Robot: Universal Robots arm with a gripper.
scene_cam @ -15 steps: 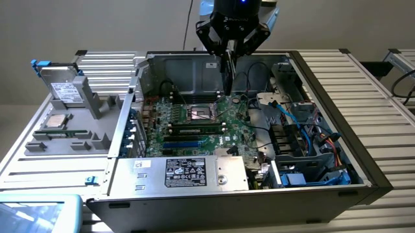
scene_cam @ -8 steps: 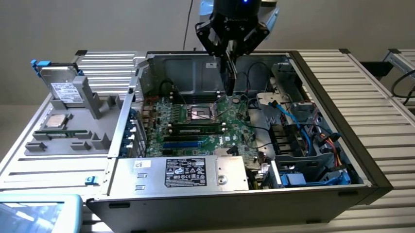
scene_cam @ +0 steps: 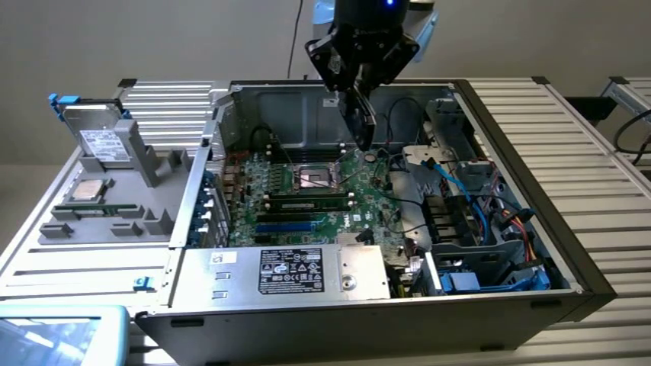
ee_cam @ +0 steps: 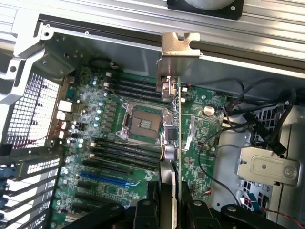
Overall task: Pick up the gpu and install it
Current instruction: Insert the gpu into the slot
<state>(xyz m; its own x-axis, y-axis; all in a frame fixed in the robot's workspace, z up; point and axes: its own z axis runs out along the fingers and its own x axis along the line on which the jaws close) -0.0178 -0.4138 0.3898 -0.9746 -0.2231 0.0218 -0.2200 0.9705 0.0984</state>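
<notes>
Gripper (scene_cam: 351, 95) was clamped on the gpu (scene_cam: 363, 122), fingers pinching both faces of the card. The card hung from it edge-down over the open computer case (scene_cam: 508, 305). In the exterior view the gpu's lower end sat over the motherboard (scene_cam: 305, 221), just to the exterior view's right of the CPU socket (scene_cam: 312, 181); contact with the board couldn't be told.

Wrist view: gripper (ee_cam: 169, 195) with the gpu (ee_cam: 170, 138) between its fingers (ee_cam: 150, 205). The card was seen edge-on, running beside the CPU socket (ee_cam: 143, 121), with its silver bracket (ee_cam: 178, 47) at the far end near the case wall. The blue slot (ee_cam: 105, 177) on the motherboard (ee_cam: 200, 157) lay apart from the card.

The case lay on its side on a slatted metal surface (scene_cam: 569, 137), with the power supply (scene_cam: 280, 271) along the near edge. A grey tray (scene_cam: 112, 206) on the exterior view's left held a labelled drive (scene_cam: 102, 141).
</notes>
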